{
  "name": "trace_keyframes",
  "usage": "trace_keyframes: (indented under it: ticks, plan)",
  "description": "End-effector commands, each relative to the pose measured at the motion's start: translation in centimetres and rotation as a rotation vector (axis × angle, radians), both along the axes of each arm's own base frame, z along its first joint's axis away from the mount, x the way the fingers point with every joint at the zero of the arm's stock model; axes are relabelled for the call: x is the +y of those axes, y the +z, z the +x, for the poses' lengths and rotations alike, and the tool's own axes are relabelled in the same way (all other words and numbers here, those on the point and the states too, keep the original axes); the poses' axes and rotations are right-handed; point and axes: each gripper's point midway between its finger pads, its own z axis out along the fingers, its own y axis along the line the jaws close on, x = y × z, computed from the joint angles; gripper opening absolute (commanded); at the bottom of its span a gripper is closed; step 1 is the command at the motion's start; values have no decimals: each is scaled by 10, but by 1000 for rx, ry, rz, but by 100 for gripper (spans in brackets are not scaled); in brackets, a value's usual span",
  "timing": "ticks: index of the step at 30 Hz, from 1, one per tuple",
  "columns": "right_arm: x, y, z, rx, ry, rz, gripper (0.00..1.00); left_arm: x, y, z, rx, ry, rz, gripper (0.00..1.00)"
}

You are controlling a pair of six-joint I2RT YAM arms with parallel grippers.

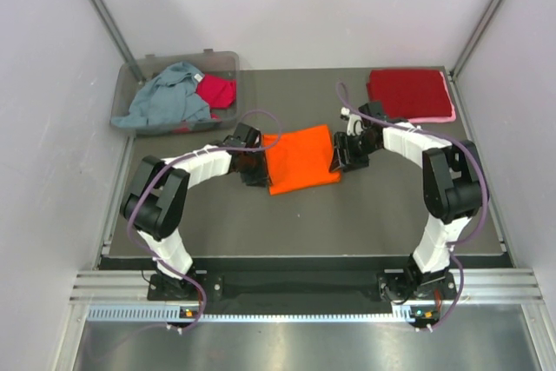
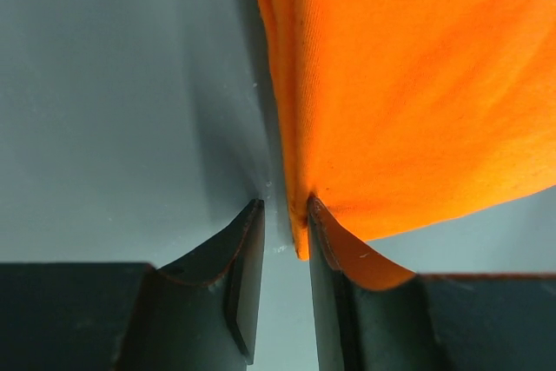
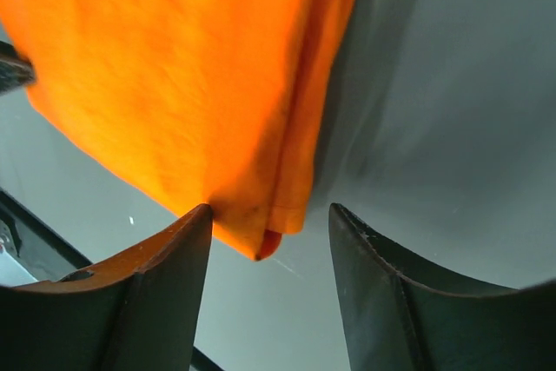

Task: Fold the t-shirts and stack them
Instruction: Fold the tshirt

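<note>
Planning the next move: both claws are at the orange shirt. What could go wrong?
1. The orange shirt's corner lies between the open right claw's fingers; retreating could snag it and undo the fold.
2. Its edge sits against the left claw; same drag risk.
3. The red shirt tops a pink shirt by the table's far edge; stacking there could spill over.

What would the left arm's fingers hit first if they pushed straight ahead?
The orange t-shirt: its folded edge lies right at the tips of the left fingers. They might slide under it; depth is unclear.
</note>
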Motion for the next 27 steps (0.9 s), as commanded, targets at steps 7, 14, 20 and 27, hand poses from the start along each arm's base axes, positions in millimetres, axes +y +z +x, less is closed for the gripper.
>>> trace_keyframes:
  ticks: [7,14,20,27]
  plan:
    - [8,3,8,-69,35,84,49,-4,29,10,-91,-1,-34,38]
    - [14,-1,3,-76,25,138,44,-4,16,8,-56,-19,-21,42]
    - [14,-8,-6,-60,3,149,32,-5,1,5,-13,-28,-17,15]
    - [16,-2,-22,-64,-27,181,8,10,7,-6,-10,8,31,0]
